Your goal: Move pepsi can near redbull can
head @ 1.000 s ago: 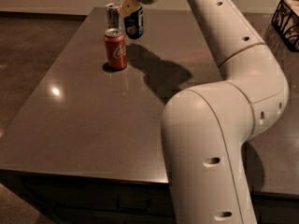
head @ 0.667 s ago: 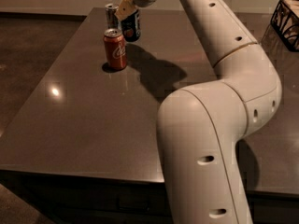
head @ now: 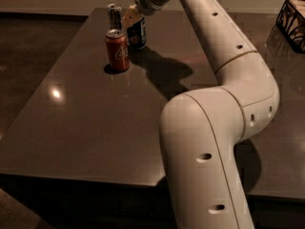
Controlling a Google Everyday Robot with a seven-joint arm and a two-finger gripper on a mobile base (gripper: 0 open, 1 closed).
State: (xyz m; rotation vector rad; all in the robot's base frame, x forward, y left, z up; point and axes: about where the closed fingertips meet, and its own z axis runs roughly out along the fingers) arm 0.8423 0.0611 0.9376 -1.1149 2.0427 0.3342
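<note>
Fingers [head: 129,18] of the gripper [head: 135,23] (upper middle of frame) are opening around the pepsi can [head: 137,36]; better to leave it upright beside the redbull can [head: 114,16], clear of the red can [head: 117,49].

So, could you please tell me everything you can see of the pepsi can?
The pepsi can is dark navy blue, apparently metal, with a round red-white-blue logo on its side. It is upright near the far edge of the table, its base on the surface. The gripper is opening around its upper part and hides the top. The redbull can stands close behind it, the red cola can close in front; neither visibly touches it.
</note>
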